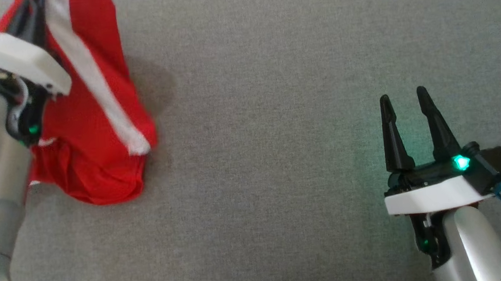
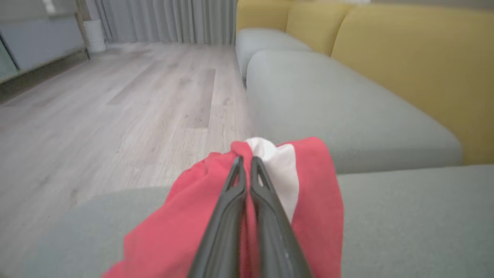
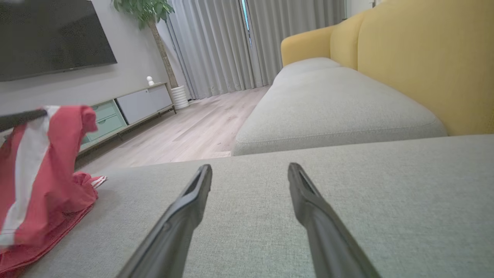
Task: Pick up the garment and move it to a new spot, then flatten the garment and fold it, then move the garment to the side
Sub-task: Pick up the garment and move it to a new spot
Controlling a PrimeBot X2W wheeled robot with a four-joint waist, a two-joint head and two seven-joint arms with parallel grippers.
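Note:
The garment (image 1: 94, 111) is red cloth with a white stripe, at the head view's upper left on the grey cushion (image 1: 276, 134). My left gripper (image 2: 247, 160) is shut on its top fold, and the cloth hangs from the fingers with its lower part bunched on the cushion. In the right wrist view the garment (image 3: 42, 173) hangs at the far left, lifted at the top. My right gripper (image 1: 404, 96) stands open at the lower right, far from the cloth, with nothing between its fingers (image 3: 193, 193).
The grey seat stretches wide to the right of the garment. A yellow sofa back (image 3: 417, 58) runs along the far side. Beyond the cushion's edge lie a wooden floor (image 2: 115, 100), a low cabinet (image 3: 131, 104), curtains and a potted plant.

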